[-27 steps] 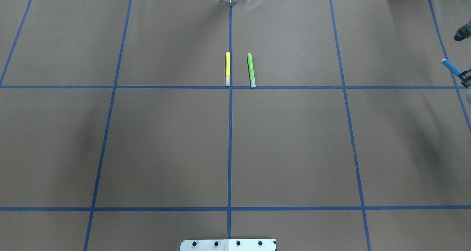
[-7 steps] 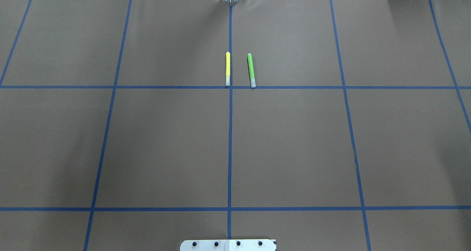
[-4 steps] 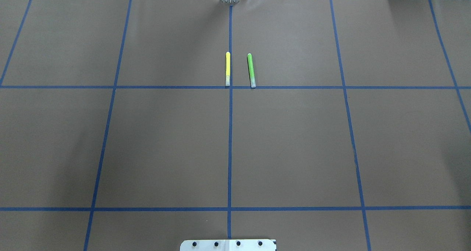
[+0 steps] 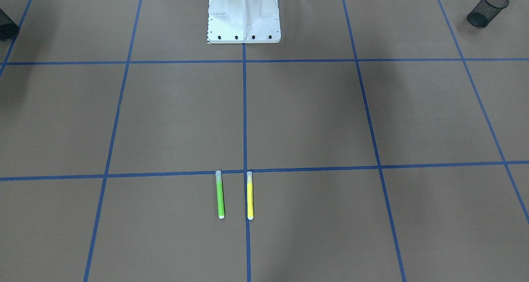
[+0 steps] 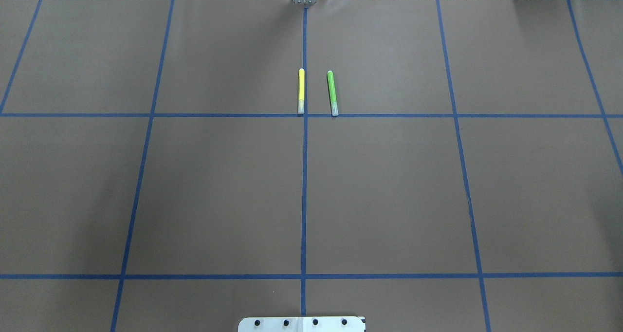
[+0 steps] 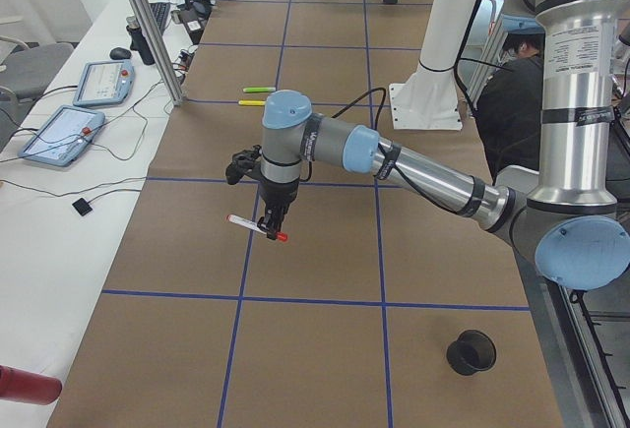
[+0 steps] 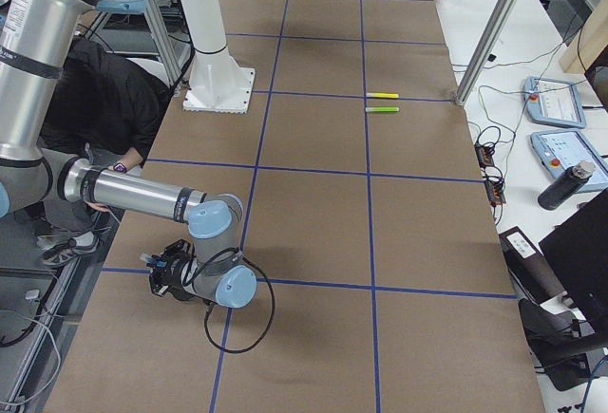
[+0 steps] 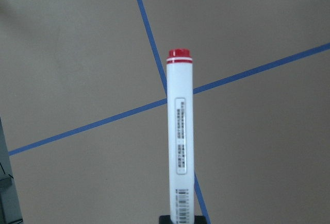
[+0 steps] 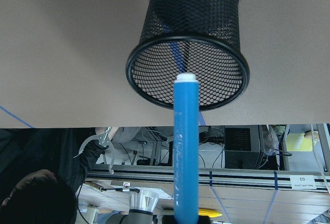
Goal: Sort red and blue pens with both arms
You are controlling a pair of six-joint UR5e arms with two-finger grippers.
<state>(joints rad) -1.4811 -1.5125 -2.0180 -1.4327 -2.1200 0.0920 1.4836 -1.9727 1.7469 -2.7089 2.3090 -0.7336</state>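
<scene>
The red pen [image 8: 179, 147], white-barrelled with a red end, juts from my left gripper [image 8: 181, 218], which is shut on it. In the exterior left view the near arm carries this red pen [image 6: 258, 227] well above the brown table, about level. My right gripper [image 9: 185, 217] is shut on the blue pen [image 9: 185, 147], whose white tip points at the mouth of a black mesh cup [image 9: 188, 44] close ahead. The exterior right view has the near arm's gripper [image 7: 166, 275] low at the table's near left edge. Neither arm shows in the overhead view.
A yellow marker [image 5: 301, 91] and a green marker [image 5: 332, 92] lie parallel by the centre tape cross. Black mesh cups stand at the table's ends [image 4: 487, 9] [image 4: 6, 23] [image 6: 471, 351]. The white robot base [image 4: 244, 13] is mid-table. A person [image 7: 104, 100] sits behind the base.
In the overhead view, my right gripper with the blue pen was at the right edge 3.7 s ago and has left the view. The yellow and green markers have not moved.
</scene>
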